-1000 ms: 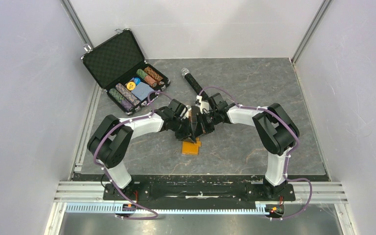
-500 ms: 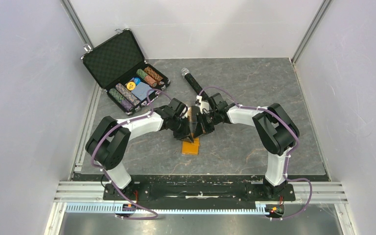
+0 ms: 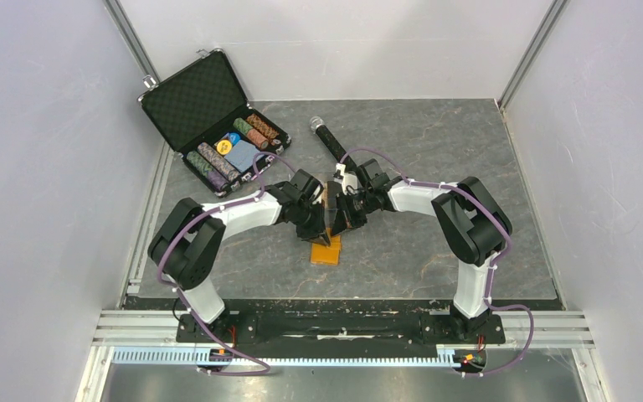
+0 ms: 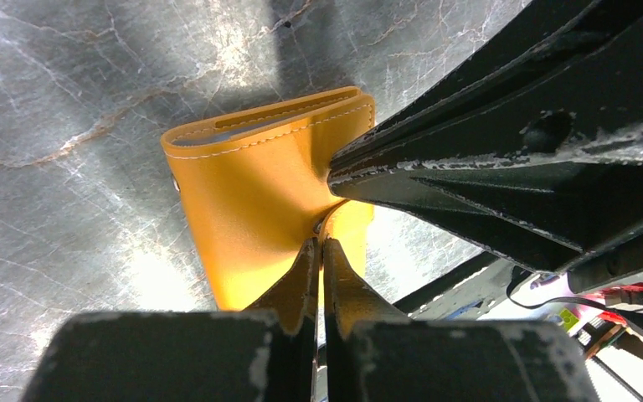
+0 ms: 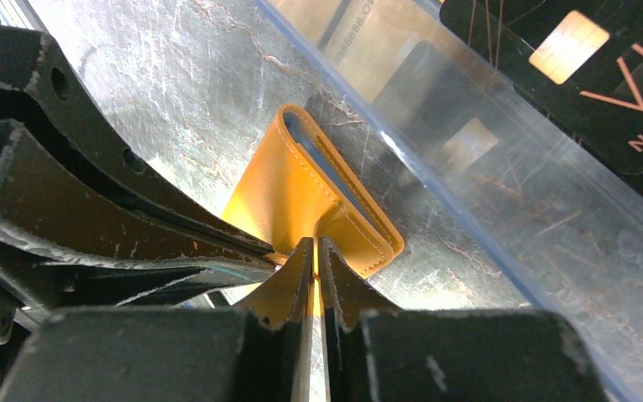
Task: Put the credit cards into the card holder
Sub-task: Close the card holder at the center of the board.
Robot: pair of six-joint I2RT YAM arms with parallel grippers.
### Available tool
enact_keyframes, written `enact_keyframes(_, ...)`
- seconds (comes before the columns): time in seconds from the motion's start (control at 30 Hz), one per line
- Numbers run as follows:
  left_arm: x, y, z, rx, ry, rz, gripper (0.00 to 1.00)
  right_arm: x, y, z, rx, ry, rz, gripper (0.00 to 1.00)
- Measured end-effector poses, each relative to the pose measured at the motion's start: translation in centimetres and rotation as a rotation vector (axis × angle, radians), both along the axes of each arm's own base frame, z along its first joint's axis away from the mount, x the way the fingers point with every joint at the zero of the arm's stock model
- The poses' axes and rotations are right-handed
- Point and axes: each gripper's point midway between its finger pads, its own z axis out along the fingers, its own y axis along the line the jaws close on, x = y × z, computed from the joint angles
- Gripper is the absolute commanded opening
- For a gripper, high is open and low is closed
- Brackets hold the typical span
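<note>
The left claw (image 4: pixel 319 244) and right claw (image 5: pixel 316 246) each clench the orange card holder (image 4: pixel 251 201); the open black case (image 3: pixel 192 100) holds chip stacks (image 3: pixel 216 164).

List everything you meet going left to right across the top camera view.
open poker chip case → left gripper → orange card holder → right gripper. The microphone lies behind the middle ones, overlapping them, so it is left out.
</note>
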Motion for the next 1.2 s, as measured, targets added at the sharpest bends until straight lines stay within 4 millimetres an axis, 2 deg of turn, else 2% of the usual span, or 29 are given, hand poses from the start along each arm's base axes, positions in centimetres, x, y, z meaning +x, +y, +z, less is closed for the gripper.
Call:
enact_keyframes(0.3,0.2,0.1,-0.2,0.027,-0.008,-0.01,0.02,0.0,0.0,0.0,0.001,-0.003,0.0,0.06)
enact_keyframes(0.4,0.2,0.1,-0.2,0.033,-0.005,-0.011,0.02,-0.2,-0.2,0.1,0.003,-0.007,-0.001,0.02)
enact_keyframes(0.63,0.7,0.4,-0.3,0.068,-0.03,-0.014,0.02,-1.8,-0.7,0.8,0.012,-0.002,0.014,0.0)
enact_keyframes(0.87,0.5,0.0,-0.4,0.088,-0.022,-0.035,0.03,-3.1,-0.3,1.0,0.019,0.003,0.044,0.0)
enact_keyframes(0.97,0.5,-0.1,-0.4,0.096,-0.024,-0.037,0.1,-3.3,-0.1,0.8,0.015,0.007,0.049,0.0)
enact_keyframes(1.07,0.6,0.0,-0.4,0.105,-0.033,-0.042,0.28,-3.4,-0.4,0.0,-0.012,0.022,0.043,0.0)
enact_keyframes(1.13,0.6,0.1,-0.5,0.113,-0.042,-0.054,0.36,-3.5,-0.6,-0.3,-0.024,0.037,0.041,0.0)
enact_keyframes(1.2,0.6,0.1,-0.4,0.115,-0.05,-0.062,0.37,-3.4,-0.6,-0.3,-0.035,0.041,0.04,0.0)
